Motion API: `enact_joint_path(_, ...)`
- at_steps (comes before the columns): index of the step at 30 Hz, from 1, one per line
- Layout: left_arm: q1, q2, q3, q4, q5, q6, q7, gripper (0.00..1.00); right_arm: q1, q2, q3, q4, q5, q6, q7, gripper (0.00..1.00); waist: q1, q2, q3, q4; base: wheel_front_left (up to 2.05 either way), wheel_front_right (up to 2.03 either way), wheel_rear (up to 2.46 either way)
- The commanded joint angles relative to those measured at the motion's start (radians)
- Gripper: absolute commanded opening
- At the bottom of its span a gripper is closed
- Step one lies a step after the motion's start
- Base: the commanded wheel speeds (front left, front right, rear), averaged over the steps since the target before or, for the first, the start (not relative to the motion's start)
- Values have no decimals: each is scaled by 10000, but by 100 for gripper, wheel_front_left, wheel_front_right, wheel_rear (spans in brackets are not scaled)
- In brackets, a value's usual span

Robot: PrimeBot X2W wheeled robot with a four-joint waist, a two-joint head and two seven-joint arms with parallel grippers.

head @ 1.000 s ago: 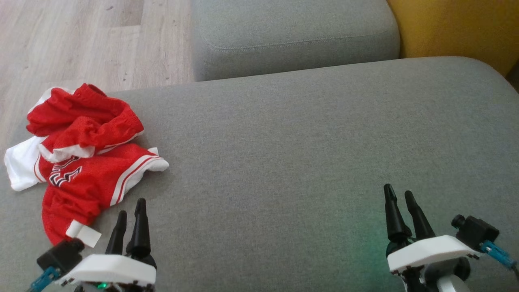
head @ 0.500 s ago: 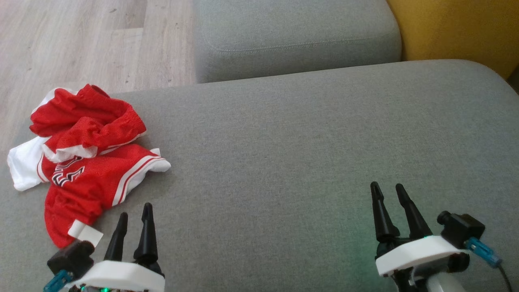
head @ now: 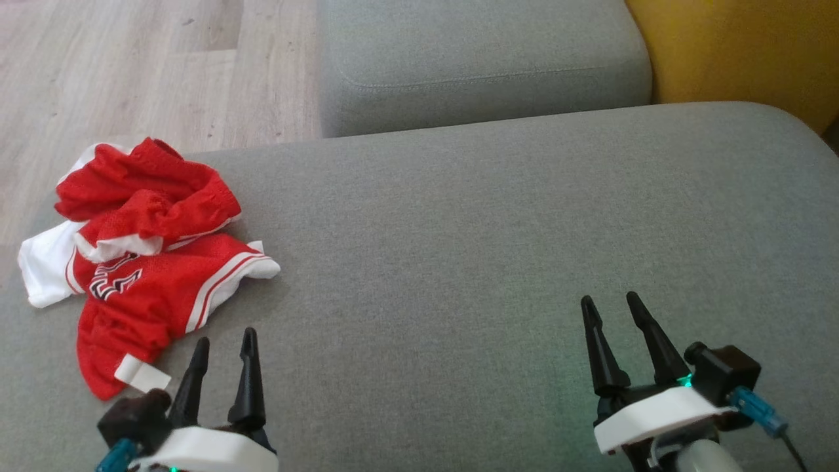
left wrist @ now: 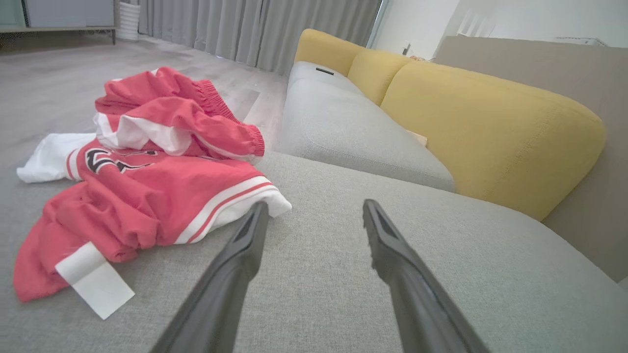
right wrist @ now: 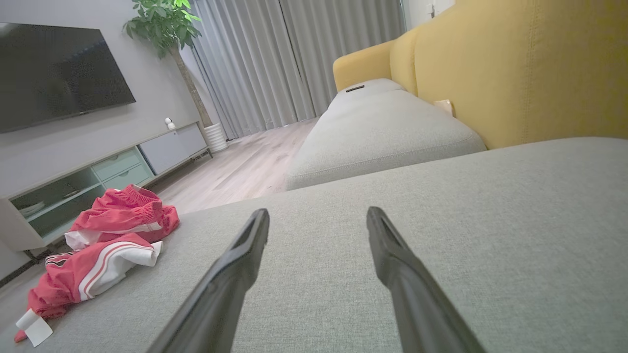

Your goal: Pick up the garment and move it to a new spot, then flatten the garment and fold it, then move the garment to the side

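A crumpled red-and-white mesh garment (head: 141,262) lies on a grey fabric sofa cushion (head: 498,223). The left pincer (head: 223,344), fingers spread and empty, sits just beside it, apparently ready to grab; the right pincer (head: 613,308) is likewise spread and empty.

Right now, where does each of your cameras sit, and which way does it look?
Head view: on my head, looking forward and down at the grey sofa seat and red sports shorts; left gripper and right gripper show, open.
Left wrist view: on my left wrist, looking low along its fingers towards the shorts and yellow backrest.
Right wrist view: on my right wrist, along its fingers towards the far seat cushion.
Both wrist views share shorts, seat, backrest.
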Motion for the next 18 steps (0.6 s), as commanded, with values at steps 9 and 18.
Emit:
enact_joint_path(9,26,135,-30,-805,1380,-111,-418,100,-282,-50,99,-229,-905,-7,-447,100,0,0,-163,125,0,0,0)
enact_joint_path(18,278,149,-108,-990,2254,-219,-681,100,-56,-53,250,-199,-1835,-7,-712,100,0,0,-355,105,0,0,0)
